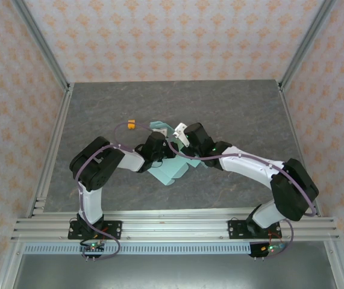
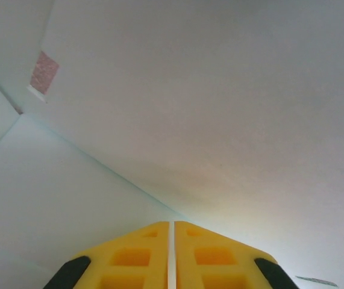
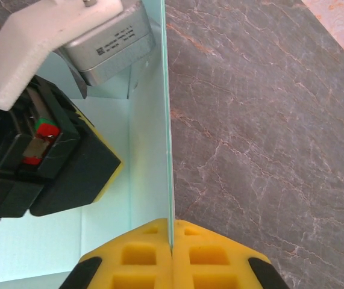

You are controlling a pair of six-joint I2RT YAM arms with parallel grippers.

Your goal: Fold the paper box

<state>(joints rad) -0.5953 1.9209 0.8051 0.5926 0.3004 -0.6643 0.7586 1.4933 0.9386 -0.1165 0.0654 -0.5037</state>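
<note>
Right tool tight on a panel edge of the paper box; left tool near-closed, its hold unclear.

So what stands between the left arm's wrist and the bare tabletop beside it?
An upright wall of the paper box, seen edge-on in the right wrist view; the right hand is shut on its near edge.
</note>
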